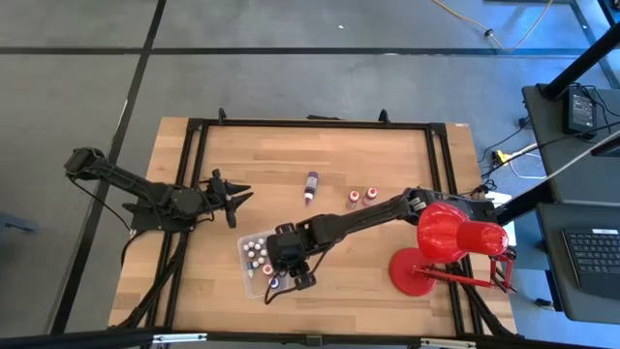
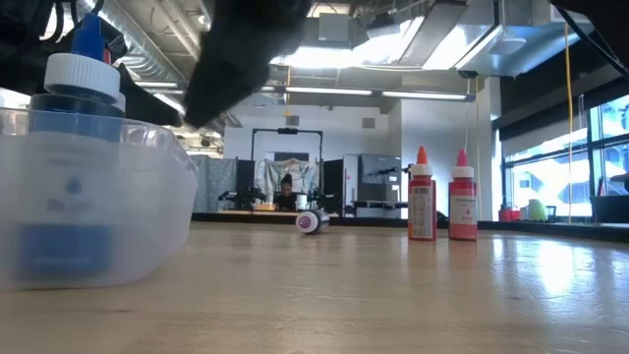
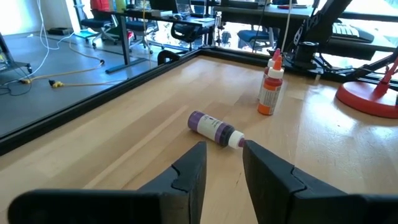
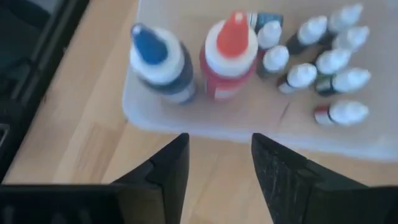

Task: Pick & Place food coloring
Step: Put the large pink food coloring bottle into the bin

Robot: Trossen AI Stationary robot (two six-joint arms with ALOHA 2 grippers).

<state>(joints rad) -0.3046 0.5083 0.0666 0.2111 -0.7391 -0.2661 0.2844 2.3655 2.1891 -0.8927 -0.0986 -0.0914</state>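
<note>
Two large upright bottles (image 4: 199, 59) in tray (image 4: 261, 127), just beyond empty right claw (image 4: 217, 165)

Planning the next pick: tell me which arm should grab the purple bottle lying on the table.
Left, probably. The left gripper is open and aimed at the purple bottle, which lies on its side just ahead of its fingers. The right gripper, also open, hovers at the clear tray, farther from that bottle.

Smooth, lightly glossy wood on the table (image 1: 320, 155); translucent plastic for the tray (image 4: 261, 121); glossy red lamp (image 1: 450, 233); matt black fingers (image 3: 193, 171).
</note>
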